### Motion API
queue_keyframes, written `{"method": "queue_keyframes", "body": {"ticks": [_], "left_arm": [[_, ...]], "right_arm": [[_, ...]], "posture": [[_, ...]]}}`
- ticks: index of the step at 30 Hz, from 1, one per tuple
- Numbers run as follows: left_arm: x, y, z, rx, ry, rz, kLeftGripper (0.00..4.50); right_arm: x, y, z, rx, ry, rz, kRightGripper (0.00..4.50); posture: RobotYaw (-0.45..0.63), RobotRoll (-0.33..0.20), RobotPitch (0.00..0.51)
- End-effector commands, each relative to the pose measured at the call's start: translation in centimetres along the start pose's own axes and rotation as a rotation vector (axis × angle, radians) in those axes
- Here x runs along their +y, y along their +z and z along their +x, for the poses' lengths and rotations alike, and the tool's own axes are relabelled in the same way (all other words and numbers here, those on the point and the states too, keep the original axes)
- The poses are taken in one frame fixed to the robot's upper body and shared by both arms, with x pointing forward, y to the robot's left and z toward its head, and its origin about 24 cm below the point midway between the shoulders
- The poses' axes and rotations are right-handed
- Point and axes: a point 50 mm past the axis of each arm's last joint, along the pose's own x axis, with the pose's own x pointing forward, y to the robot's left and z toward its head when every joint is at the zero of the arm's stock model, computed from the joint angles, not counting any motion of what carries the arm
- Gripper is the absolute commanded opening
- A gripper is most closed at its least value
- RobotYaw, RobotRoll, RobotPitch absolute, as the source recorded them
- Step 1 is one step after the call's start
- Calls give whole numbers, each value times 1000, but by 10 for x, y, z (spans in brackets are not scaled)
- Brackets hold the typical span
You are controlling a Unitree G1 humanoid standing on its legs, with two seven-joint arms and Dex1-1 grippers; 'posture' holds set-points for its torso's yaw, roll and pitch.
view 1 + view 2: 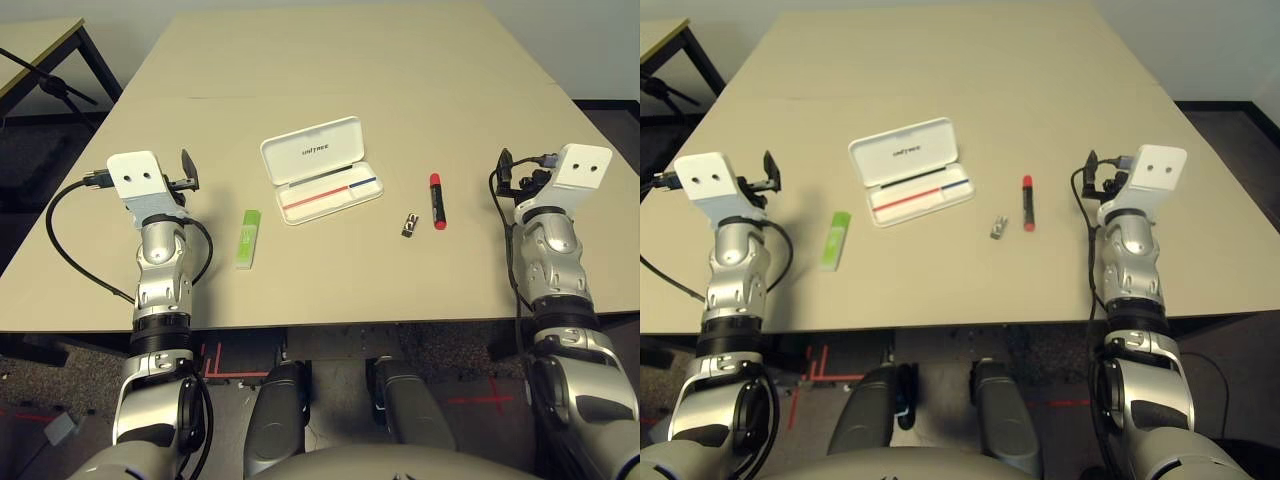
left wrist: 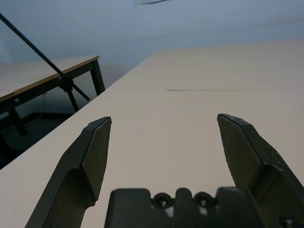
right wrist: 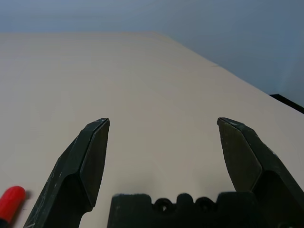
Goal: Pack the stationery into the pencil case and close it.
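Observation:
The white pencil case (image 1: 320, 168) lies open at the table's middle, lid folded back, a red-and-blue stripe in its tray. A light-green stick (image 1: 247, 238) lies to its left. A small black-and-silver clip (image 1: 408, 225) and a red marker (image 1: 437, 200) lie to its right. My left gripper (image 2: 164, 124) hovers at the table's left side, open and empty, left of the green stick. Over at the right side, my right gripper (image 3: 162, 126) is also open and empty, with the marker's red tip (image 3: 9, 202) just beside it.
The tan table (image 1: 330, 70) stretches far behind the case, with a seam across it. A second table with dark legs (image 1: 45, 60) stands off to the left. The table's front edge runs beneath my forearms.

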Motion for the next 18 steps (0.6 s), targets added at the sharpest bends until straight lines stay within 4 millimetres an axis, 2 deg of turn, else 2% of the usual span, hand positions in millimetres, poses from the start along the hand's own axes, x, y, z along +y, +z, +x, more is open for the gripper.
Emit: {"method": "queue_keyframes", "body": {"ticks": [1, 5, 10, 14, 18], "left_arm": [[5, -3, 1, 10, -2, 20, 4485], [4, -3, 2, 18, -14, 21, 4485], [4, -4, 3, 18, -32, 23, 4485], [-1, 3, 2, 4, -64, -13, 4485], [-4, 11, 2, -13, -151, -23, 4485]], "right_arm": [[0, -3, -4, 9, -10, 13, 4500], [4, -1, -6, 7, 7, 18, 4500], [4, 0, -8, 13, 39, 5, 4500], [2, 1, -8, 11, 51, 8, 4500], [7, 5, -6, -9, 139, 6, 4500]], "posture": [[-119, 0, 136], [-137, 0, 155], [-136, 0, 150], [-129, 0, 145], [-106, 0, 135]]}}
